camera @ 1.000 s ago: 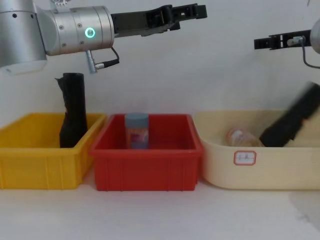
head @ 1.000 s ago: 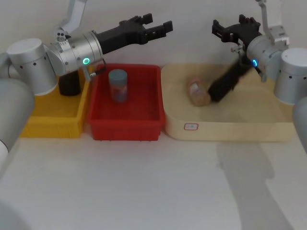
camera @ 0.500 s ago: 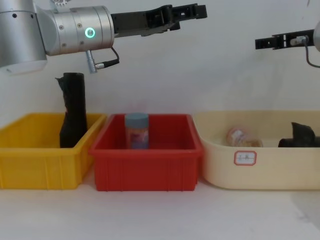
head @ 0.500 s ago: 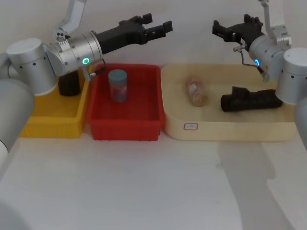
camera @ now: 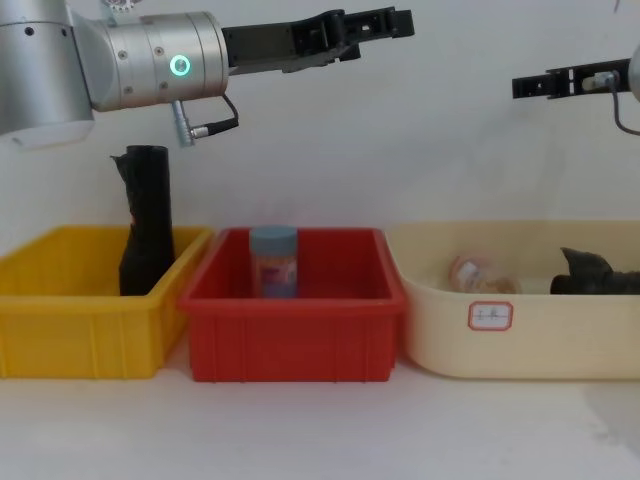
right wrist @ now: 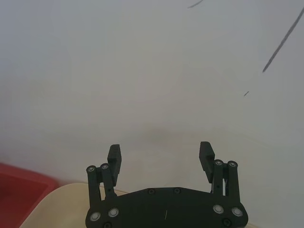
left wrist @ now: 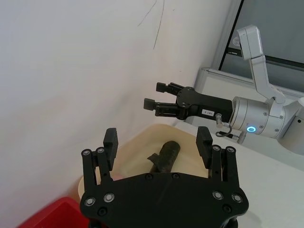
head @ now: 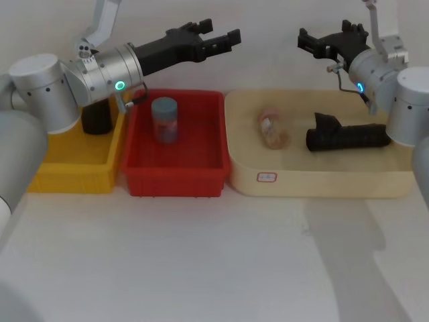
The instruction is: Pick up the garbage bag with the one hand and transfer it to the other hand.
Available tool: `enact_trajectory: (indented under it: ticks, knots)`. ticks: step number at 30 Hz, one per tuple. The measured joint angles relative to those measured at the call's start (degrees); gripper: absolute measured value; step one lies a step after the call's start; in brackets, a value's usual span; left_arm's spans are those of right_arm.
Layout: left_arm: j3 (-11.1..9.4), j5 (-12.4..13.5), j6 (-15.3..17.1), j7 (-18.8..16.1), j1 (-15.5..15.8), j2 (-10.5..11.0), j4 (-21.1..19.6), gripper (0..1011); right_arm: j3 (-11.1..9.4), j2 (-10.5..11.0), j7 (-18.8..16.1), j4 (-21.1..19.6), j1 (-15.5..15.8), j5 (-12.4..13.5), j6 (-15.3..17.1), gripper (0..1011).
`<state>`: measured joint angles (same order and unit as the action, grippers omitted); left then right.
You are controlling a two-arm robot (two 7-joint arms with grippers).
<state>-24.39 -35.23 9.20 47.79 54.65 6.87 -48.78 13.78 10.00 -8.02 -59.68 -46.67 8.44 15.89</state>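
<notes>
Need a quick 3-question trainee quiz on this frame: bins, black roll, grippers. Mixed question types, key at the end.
1. True or false: the left gripper is shut on the black roll.
2. Which bin holds the blue-lidded jar? A) yellow bin B) red bin C) cream bin
3. Fill in: in the cream bin, the black roll lies on its ____.

Key:
1. False. Both the left gripper and the right gripper are open and empty, held high above the bins.
2. B, the red bin; the jar stands upright.
3. Side, beside a fallen jar.
</notes>
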Motion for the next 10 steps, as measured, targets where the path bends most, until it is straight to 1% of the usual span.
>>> enact_trajectory:
  ticks: [10]
  knots:
    - [0.0, 0.0, 0.0, 0.0, 0.0, 0.0, 0.0, 1000, 0.0, 0.0, 0.0, 0.0, 0.0, 0.0, 0.0, 1001]
